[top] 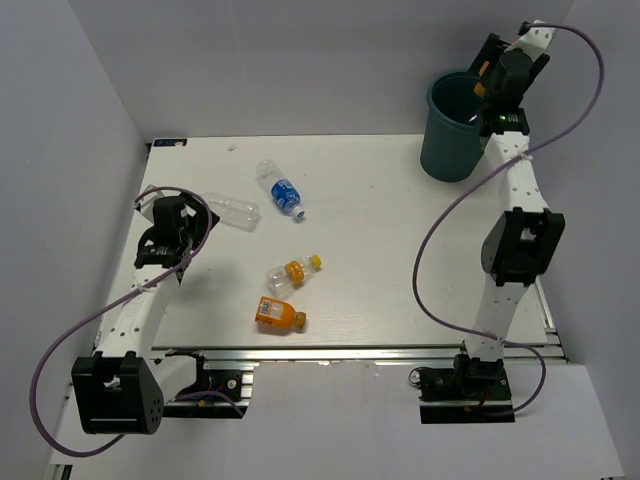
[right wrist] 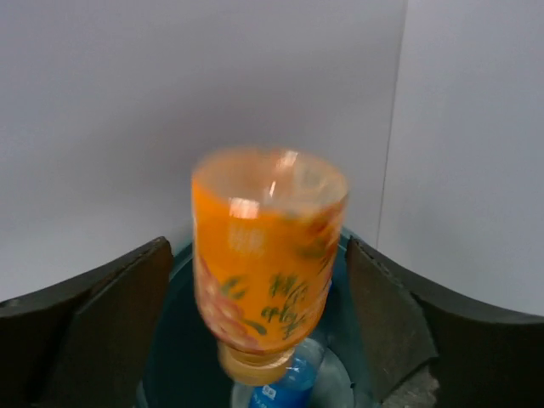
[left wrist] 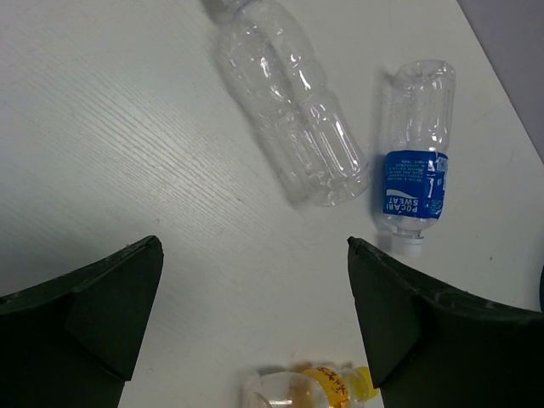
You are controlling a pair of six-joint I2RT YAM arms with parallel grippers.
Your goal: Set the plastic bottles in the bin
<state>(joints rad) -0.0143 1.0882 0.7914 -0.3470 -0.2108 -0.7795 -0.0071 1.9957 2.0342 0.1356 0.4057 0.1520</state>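
My right gripper hangs open over the dark teal bin. An orange bottle sits cap-down and blurred between the fingers, with a gap on each side of it. A blue-labelled bottle lies on the bin's floor. In the top view the bin stands at the table's far right. My left gripper is open and empty above the table. Beyond it lie a plain clear bottle and a blue-labelled bottle. A yellow-capped bottle lies just below it.
Two bottles lie left of mid-table, one small, clear and yellow-capped, one orange-labelled and near the front edge. Grey walls close in the table on the left, back and right. Purple cables loop from both arms.
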